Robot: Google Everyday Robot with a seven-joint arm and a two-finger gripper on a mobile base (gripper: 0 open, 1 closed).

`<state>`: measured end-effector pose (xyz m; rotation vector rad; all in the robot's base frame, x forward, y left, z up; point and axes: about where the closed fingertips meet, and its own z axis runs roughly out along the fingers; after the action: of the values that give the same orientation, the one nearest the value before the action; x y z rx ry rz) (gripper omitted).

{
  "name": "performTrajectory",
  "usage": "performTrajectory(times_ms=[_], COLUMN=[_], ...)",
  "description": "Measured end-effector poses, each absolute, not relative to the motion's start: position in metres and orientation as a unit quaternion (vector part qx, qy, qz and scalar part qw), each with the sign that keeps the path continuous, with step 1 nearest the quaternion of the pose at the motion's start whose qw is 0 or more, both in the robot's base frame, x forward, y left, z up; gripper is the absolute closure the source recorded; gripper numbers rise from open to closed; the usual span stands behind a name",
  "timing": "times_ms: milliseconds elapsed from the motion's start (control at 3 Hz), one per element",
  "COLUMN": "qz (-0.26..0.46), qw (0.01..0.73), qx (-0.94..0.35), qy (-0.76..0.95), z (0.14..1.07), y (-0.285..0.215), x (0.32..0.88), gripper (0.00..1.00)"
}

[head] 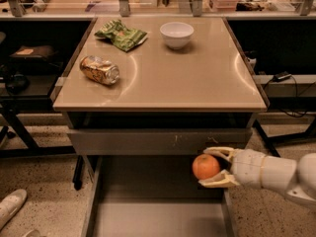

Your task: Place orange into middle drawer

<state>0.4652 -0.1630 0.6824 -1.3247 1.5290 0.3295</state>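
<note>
Holding: tool (207, 168) clasps the orange (206, 166), fruit at its left tip.
Below: open middle drawer (148, 220), far-right part.

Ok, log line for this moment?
end effector: shut on round bright orange fruit | over open grey metal drawer, near right wall | not released

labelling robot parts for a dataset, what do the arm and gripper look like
The gripper, at lower right over the drawer, has two cream, curved, tapering fingers. Behind them the arm is white and rounded, built of smooth segments with thin seams between them. No cables or markings show on it.
</note>
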Motion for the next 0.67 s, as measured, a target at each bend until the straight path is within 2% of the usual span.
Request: performTrajectory(times_ms=[333,667], qz=[0.195,0.235], qw=[0.511,0.516], qx=[-0.545,-0.511], qy=[0.636,0.645], z=[0.609,0.545], y=[-0.109,-0.076], x=[0.460,0.461], gripper=[1.00,1.00])
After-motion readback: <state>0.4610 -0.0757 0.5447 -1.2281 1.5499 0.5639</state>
